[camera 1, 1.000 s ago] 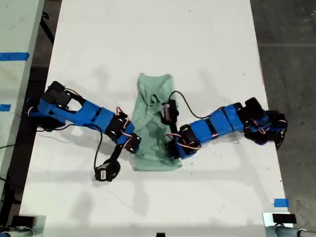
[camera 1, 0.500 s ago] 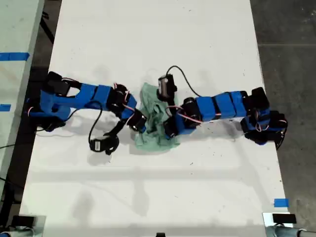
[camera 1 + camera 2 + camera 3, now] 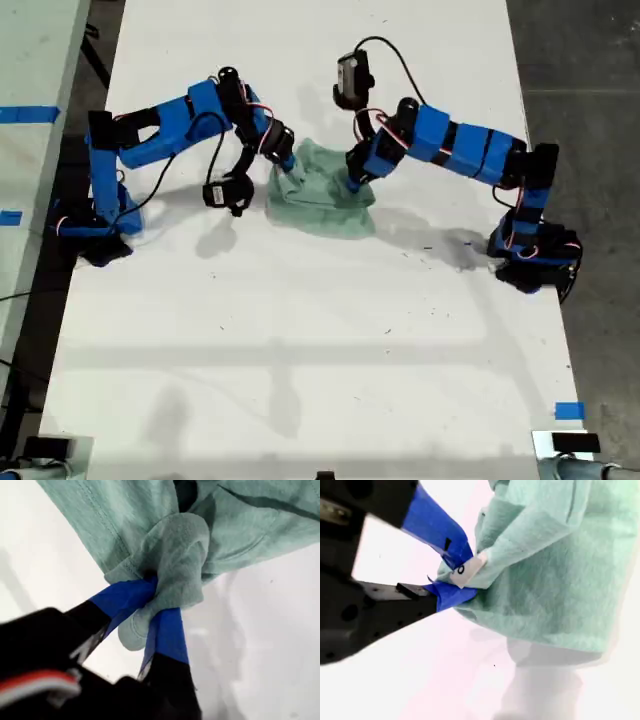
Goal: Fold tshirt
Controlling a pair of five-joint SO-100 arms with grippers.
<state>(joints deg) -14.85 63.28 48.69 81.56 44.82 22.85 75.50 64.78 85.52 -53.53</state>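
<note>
Pincer pair, blue-taped tips, each clamped on tshirt [image 3: 320,190] cloth.
First pincer [image 3: 150,611] pinches bunched hem; second pincer [image 3: 454,580] pinches white label marked "0"; mint knit, crumpled, upper centre of exterior view on white surface [image 3: 300,340].

White table [image 3: 300,340] w/ mint tshirt [image 3: 322,195] bunched on it, arm bases too.

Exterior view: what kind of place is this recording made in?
Probably a robotics lab or workshop: a plain white table on a grey concrete floor, blue tape markers stuck down, and only the tshirt laid out.
</note>
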